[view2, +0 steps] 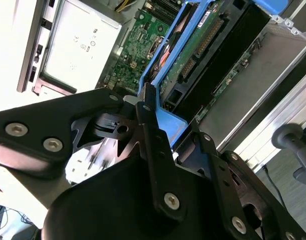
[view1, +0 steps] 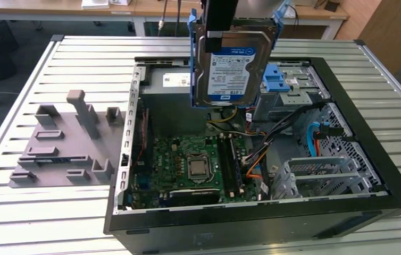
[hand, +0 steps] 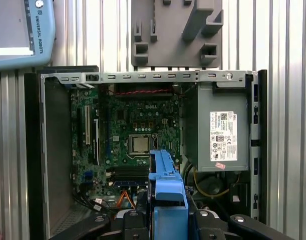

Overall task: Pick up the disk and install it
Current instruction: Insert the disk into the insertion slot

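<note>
The claw was closed on the top end of the disk and held it upright in the air, above the open computer case that lay on the slatted metal table. The disk hung over the back half of the case, above the motherboard, between the grey power supply and the drive cage with the blue latch, touching neither.

It would likely handle as a stiff, dense block, heavy for its size and unforgiving of knocks. Its smooth metal faces looked liable to slip. The second wrist view showed its green circuit board and connector exposed on the underside, best kept clear of any contact. The short end and the side edges seemed the safest places to hold it, though the plastic carrier rails could flex under a hard squeeze.

The disk was a flat silver rectangle with a blue-and-white label on its broad face, framed by a blue plastic carrier whose rails ran down both long sides.
</note>
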